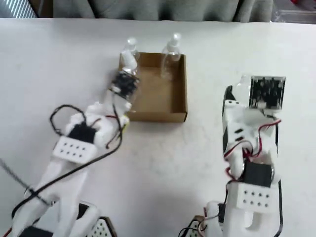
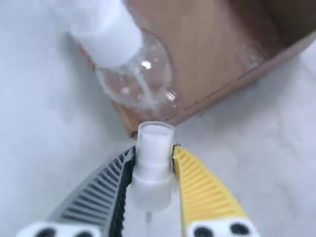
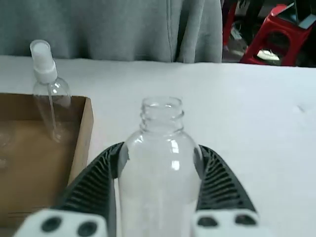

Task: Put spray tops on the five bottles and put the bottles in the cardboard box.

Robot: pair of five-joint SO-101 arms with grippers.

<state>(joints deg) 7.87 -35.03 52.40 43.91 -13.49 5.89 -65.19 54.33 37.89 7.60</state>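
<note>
Brown cardboard forms the shallow open box (image 1: 154, 117) in the middle of the white bench (image 1: 59, 59). In the high view a clear plastic bottle with a white spray top (image 1: 172, 52) stands against its far wall. A second capped bottle (image 1: 131, 49) stands at the other far corner. Whether a third hides there cannot be told.

In the left wrist view the left claw (image 2: 153, 153), one finger grey and one yellow, is clamped on a loose white spray top (image 2: 152, 170) with its thin dip tube, just outside a box corner.

In the right wrist view the black-fingered right claw (image 3: 160, 153) grips a clear uncapped bottle (image 3: 158, 197) beside the box.

At least two bottles look finished. This one needs its top and boxing, and the rest remain.
</note>
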